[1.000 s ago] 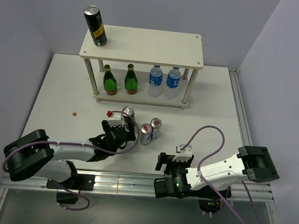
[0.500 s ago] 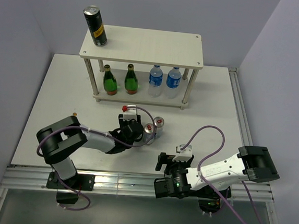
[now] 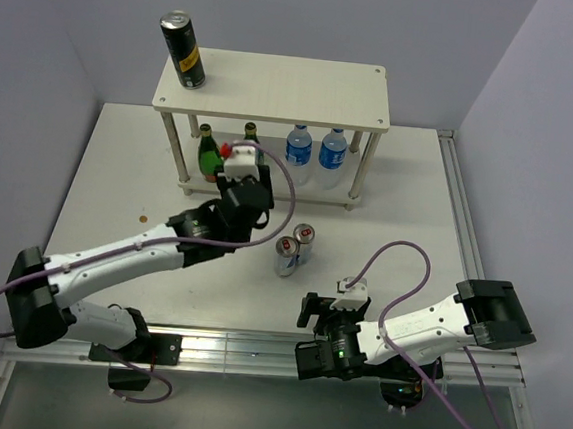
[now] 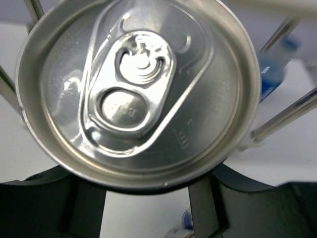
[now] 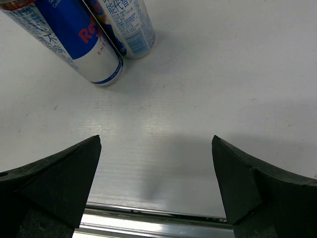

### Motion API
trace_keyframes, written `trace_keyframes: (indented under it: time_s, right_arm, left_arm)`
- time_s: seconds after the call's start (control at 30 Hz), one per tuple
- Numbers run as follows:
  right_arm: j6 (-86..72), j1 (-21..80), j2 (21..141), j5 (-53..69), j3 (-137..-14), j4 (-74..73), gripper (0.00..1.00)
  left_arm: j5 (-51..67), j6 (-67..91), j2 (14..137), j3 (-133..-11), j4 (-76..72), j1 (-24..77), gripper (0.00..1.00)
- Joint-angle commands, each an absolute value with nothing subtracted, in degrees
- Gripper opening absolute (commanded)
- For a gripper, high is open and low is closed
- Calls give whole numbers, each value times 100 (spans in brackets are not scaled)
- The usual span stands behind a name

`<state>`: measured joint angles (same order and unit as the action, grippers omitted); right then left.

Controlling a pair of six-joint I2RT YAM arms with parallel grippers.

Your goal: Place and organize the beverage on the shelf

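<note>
**Can lifted, now at the shelf**

Reaches far forward now, left gripper (image 3: pixel 244 186) right in front of the small two-tier rack of pale wood (image 3: pixel 277 91), by the green glass bottles (image 3: pixel 209 156). Clamps tight on the round silver-topped metal can (image 4: pixel 138 89), up off the white table (image 3: pixel 110 169) since a moment ago. Means one more drink nearly home, likely beside the tall black can (image 3: pixel 182 50) up top. Leaves two slim blue-silver-red cans (image 3: pixel 284 256) waiting. Holds the right gripper (image 5: pixel 156 141) wide apart, empty.
</note>
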<state>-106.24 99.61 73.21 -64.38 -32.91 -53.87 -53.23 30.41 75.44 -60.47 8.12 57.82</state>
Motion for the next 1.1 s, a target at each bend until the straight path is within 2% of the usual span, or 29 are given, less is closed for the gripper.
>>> trace_keyframes:
  time_s: [0.0, 0.2, 0.5, 1.07]
  right_arm:
    - [-10635, 10002, 7348, -6636, -3278, -5142, 100]
    - [-10652, 10002, 7392, -6645, -3349, -5212, 100]
    - [-10889, 10037, 7304, -6627, -3296, -5414, 100]
    - [-11066, 10055, 7277, -6592, -3243, -5546, 100]
  left_arm:
    - [-5617, 2023, 7119, -7195, 1038, 5704, 0]
    - [-4967, 1266, 7654, -8786, 1178, 4958, 0]
    - [-4395, 1002, 8718, -10447, 1414, 3964, 0]
    - [-4307, 949, 9553, -11003, 1353, 3498, 0]
